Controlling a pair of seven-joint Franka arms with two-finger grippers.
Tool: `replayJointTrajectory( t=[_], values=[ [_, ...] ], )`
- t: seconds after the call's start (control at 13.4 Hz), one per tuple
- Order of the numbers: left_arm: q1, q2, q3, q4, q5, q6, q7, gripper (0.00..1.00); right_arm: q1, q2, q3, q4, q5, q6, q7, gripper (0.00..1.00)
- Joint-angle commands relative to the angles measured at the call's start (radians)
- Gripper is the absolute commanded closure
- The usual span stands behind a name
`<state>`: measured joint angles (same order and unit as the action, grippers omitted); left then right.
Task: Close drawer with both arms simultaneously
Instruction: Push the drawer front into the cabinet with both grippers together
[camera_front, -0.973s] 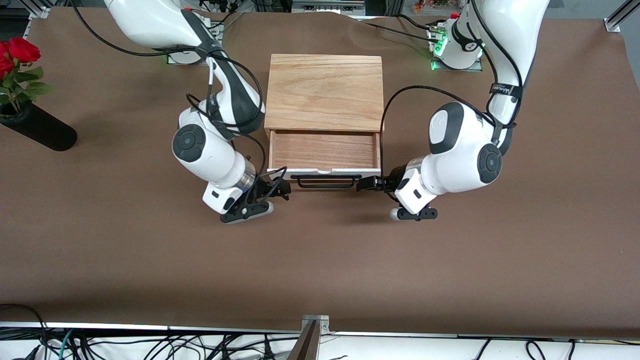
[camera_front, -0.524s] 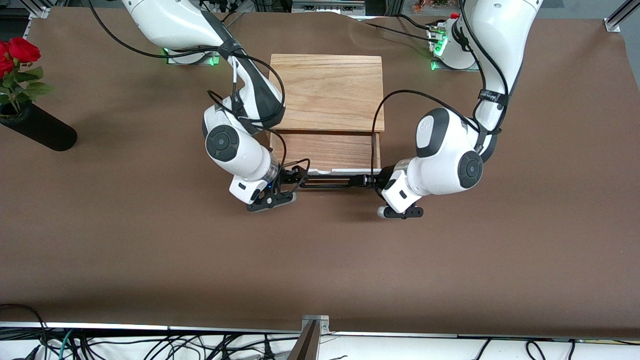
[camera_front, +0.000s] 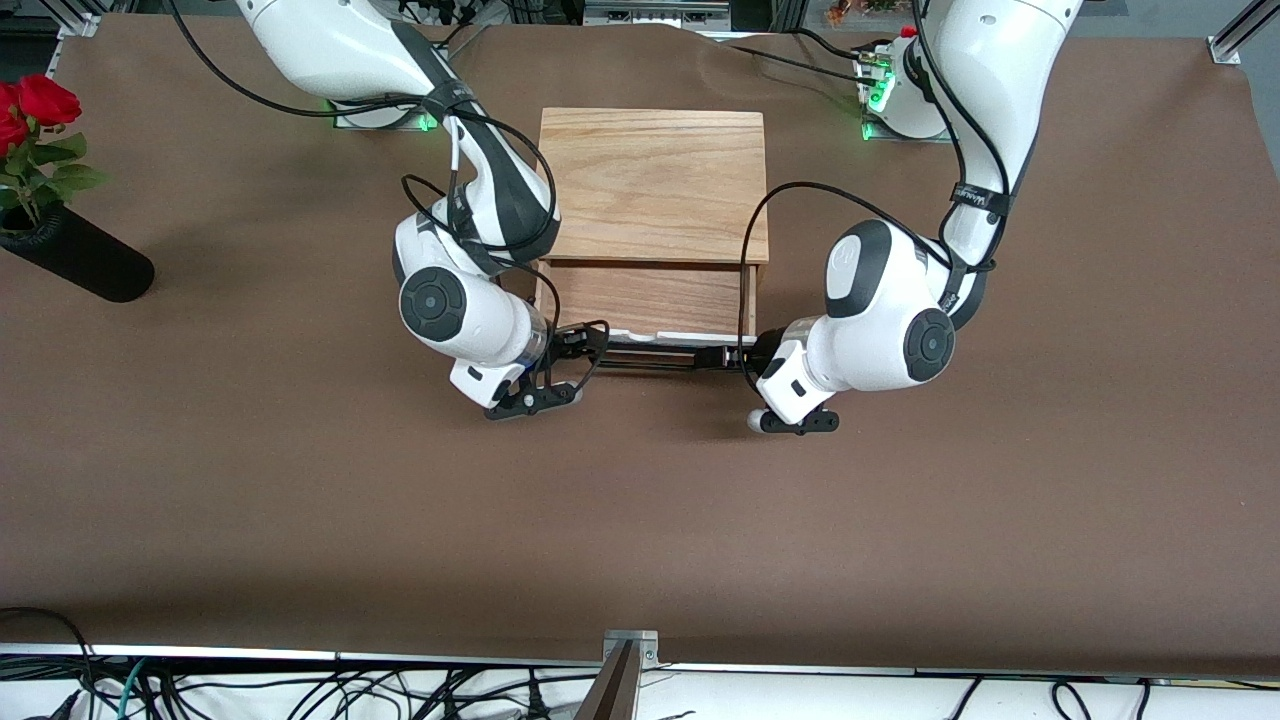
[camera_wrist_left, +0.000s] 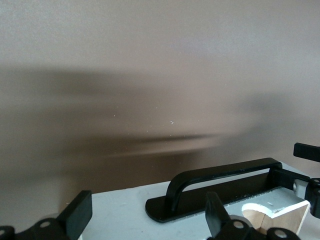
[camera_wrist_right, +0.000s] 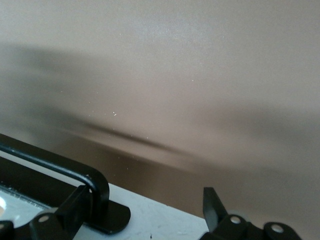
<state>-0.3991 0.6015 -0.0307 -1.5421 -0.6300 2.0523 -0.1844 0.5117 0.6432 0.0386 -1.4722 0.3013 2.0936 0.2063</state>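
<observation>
Drawer (camera_front: 648, 298) stands partly open from the oak box (camera_front: 655, 185), in the middle of the table (camera_front: 640, 520), its white front panel (camera_wrist_left: 125, 212) facing the front camera. Black wire handle (camera_wrist_left: 220, 175) runs along that panel.

Left gripper (camera_front: 735, 358) is at the handle end nearer the left arm's end of the table, fingers (camera_wrist_left: 215, 215) spread apart against the panel, grasping nothing. Right gripper (camera_front: 585, 345) is at the handle's end toward the right arm's side, fingers (camera_wrist_right: 212, 205) likewise spread, one just beside the handle's post.

A black vase (camera_front: 75, 255) with red roses (camera_front: 35, 105) stands well apart, at the right arm's end.
</observation>
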Motion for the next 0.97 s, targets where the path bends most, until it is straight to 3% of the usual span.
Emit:
replayJointTrajectory(
  t=[0.0,0.22,0.9],
  values=[
    [0.002,-0.008,0.002,0.004,0.037,-0.044,0.008,0.0,0.007,-0.019,0.009,-0.008,0.018,-0.067,0.004,0.0],
    [0.005,-0.023,-0.073,0.004,0.197,-0.066,-0.007,0.0,0.011,-0.019,0.021,-0.01,0.018,-0.072,0.005,0.0],
    [0.019,-0.032,-0.094,-0.024,0.205,-0.244,-0.064,0.0,0.011,-0.036,0.023,-0.008,0.019,-0.187,0.005,0.0]
  ],
)
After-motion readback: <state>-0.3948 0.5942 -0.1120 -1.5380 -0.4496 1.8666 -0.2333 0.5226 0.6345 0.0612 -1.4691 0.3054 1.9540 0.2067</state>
